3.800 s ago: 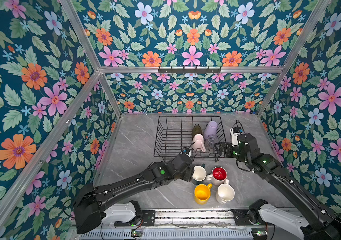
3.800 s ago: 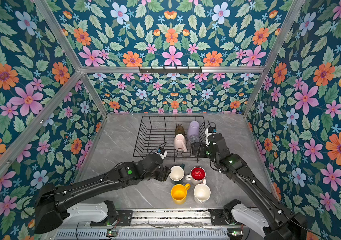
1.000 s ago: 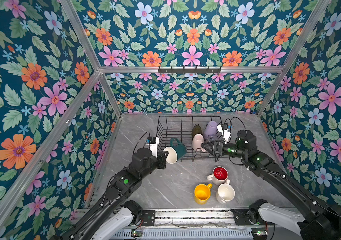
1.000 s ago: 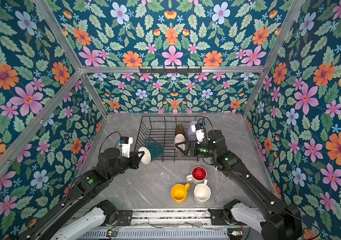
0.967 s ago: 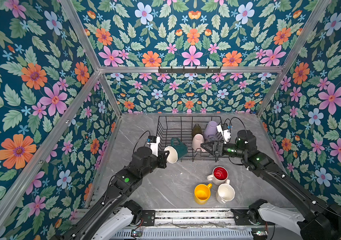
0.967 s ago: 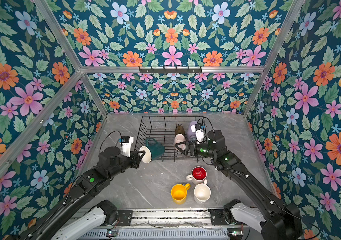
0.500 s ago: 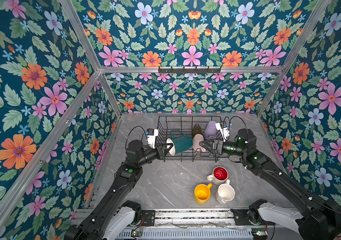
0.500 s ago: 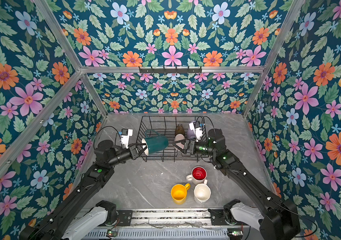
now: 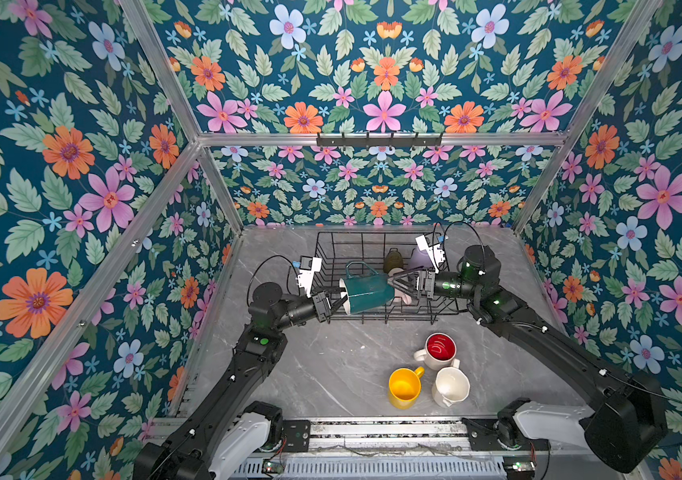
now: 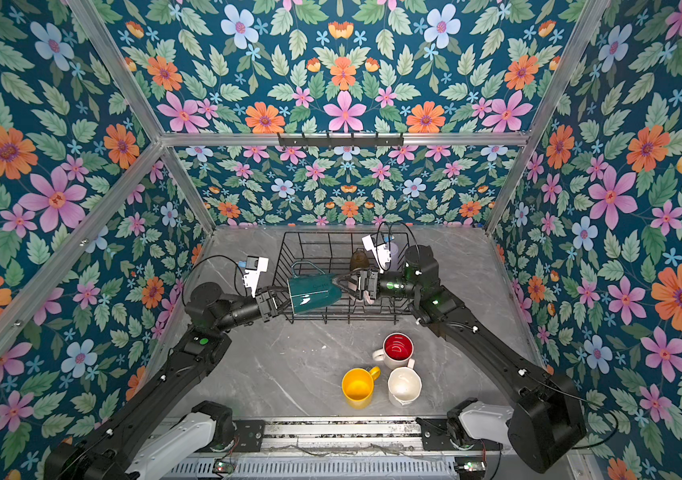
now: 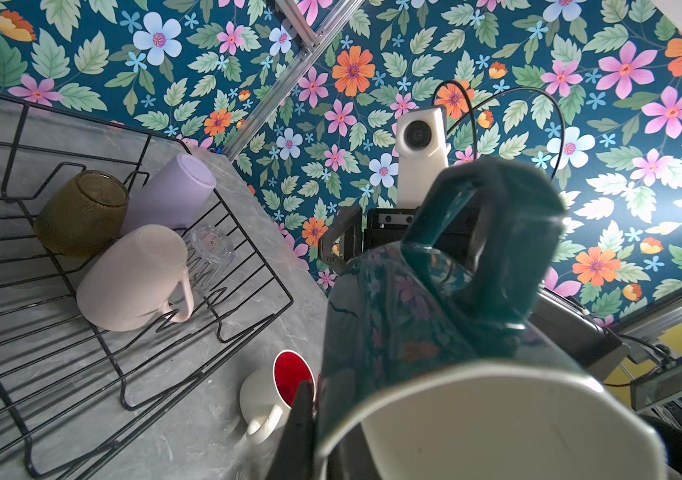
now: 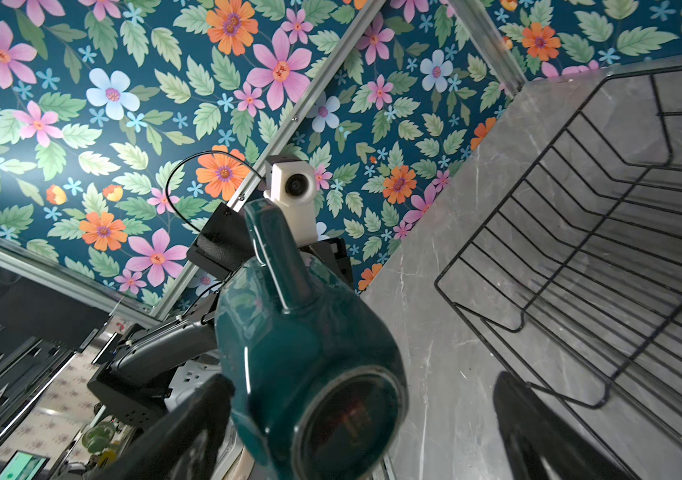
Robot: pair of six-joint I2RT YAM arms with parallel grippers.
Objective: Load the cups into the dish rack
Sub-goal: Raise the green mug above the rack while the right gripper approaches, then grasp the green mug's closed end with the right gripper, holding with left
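Nearest, the yellow mug (image 9: 404, 387), white mug (image 9: 450, 386) and red-lined white mug (image 9: 440, 348) stand on the marble table (image 9: 322, 374), yet to be loaded. Beyond them, the left gripper (image 9: 336, 300) is clenched on the rim of the dark green mug (image 9: 368, 293). It has lifted the mug up from the table in front of the rack, and the mug now lies sideways in the air over the front of the dish rack (image 9: 393, 320). The right gripper (image 9: 393, 289), jaws spread wide, now brackets the mug's base; whether its fingers touch is unclear. That looks like a handover about to happen. Farther back in the rack sit the pale pink mug (image 11: 135, 276), clear glass (image 11: 210, 249), olive-amber glass (image 9: 392, 261) and lilac tumbler (image 9: 419, 259).
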